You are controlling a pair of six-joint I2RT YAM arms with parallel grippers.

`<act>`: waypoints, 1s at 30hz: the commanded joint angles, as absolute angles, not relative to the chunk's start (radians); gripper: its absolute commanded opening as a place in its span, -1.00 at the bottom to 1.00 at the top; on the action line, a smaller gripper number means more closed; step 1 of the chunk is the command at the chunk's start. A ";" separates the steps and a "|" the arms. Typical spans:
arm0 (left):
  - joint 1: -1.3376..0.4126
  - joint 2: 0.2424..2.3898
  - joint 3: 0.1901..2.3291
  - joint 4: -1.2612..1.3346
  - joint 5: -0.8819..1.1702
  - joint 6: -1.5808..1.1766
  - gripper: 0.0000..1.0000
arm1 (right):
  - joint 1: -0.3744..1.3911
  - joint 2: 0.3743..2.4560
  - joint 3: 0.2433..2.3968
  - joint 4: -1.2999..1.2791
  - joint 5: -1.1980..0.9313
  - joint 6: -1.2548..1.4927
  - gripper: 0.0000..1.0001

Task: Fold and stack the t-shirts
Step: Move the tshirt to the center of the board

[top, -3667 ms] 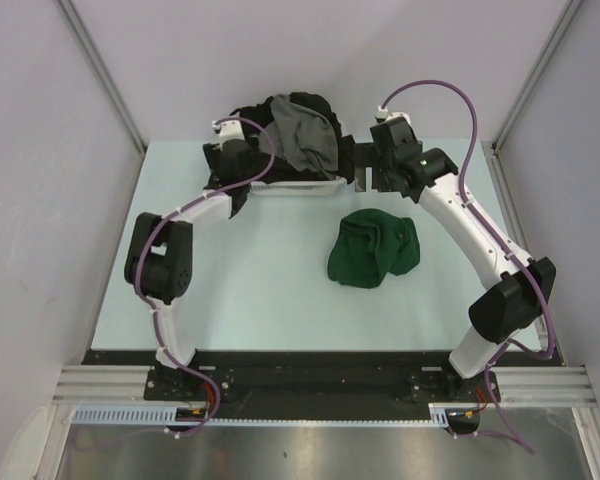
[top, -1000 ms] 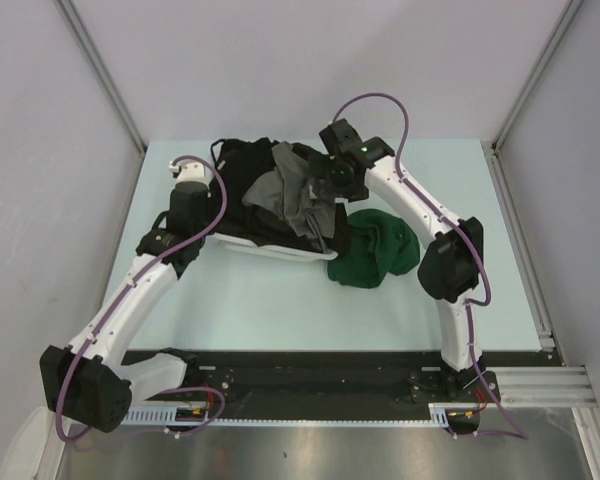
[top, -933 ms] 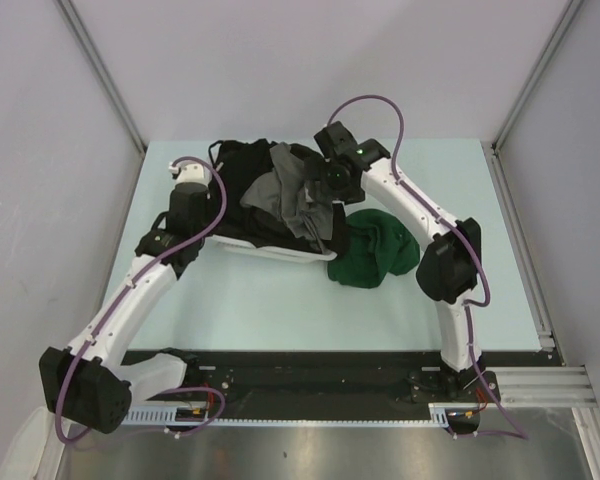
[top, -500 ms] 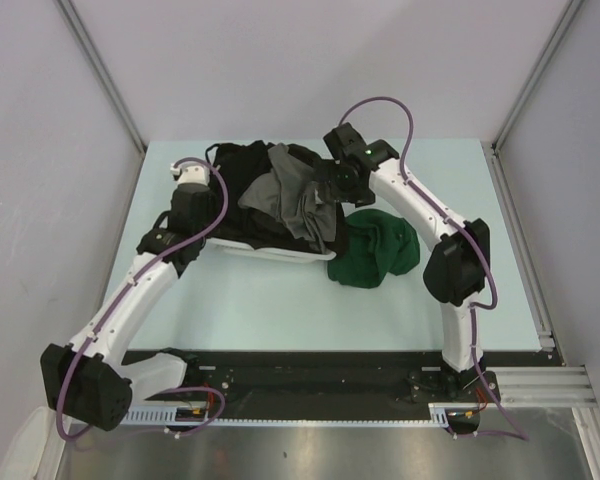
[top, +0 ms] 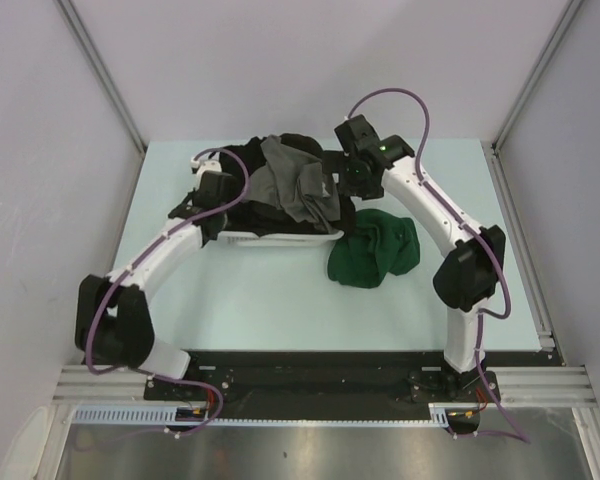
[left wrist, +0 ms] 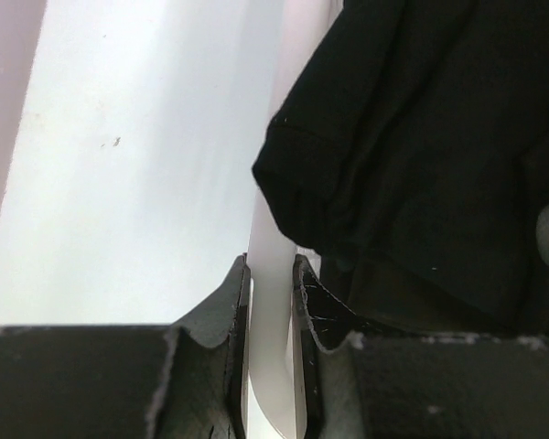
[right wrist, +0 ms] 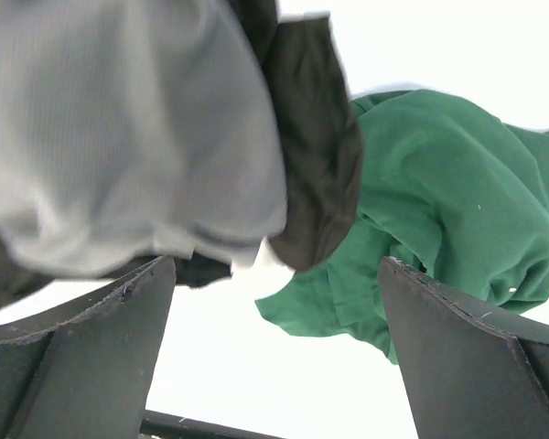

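Observation:
A white basket [top: 280,238] at the back of the table holds a heap of t-shirts: a grey one [top: 292,188] on top and black ones [top: 242,166] under it. A dark green t-shirt [top: 375,248] lies crumpled on the table by the basket's right end. My left gripper [top: 218,212] is shut on the basket's left rim [left wrist: 268,229]; the white wall sits between the fingers, with black cloth [left wrist: 421,165] hanging over it. My right gripper [top: 352,186] hovers open over the basket's right end. Its view shows the grey [right wrist: 119,137], black [right wrist: 316,155] and green [right wrist: 439,210] shirts below.
The pale table [top: 240,290] runs toward the arm bases at the near edge. Grey walls and metal posts [top: 100,75] close in the left, right and back sides. The right arm's elbow [top: 468,275] hangs just right of the green shirt.
The left arm has swung the basket back and levelled it, still gripping its rim. The right gripper has shifted right and back, off the grey shirt, and stays open.

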State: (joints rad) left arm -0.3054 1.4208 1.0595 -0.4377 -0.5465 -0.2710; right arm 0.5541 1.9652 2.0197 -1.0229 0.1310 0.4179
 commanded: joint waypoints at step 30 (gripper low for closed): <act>0.107 1.822 1.356 -0.617 -0.813 -0.442 -1.00 | 0.497 1.993 2.158 -1.045 0.072 0.391 0.96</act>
State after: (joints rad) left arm 0.1238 1.8587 1.3952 -0.5034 -0.7528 -0.5102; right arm 0.4942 1.9659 2.0907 -1.0359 0.0872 0.3836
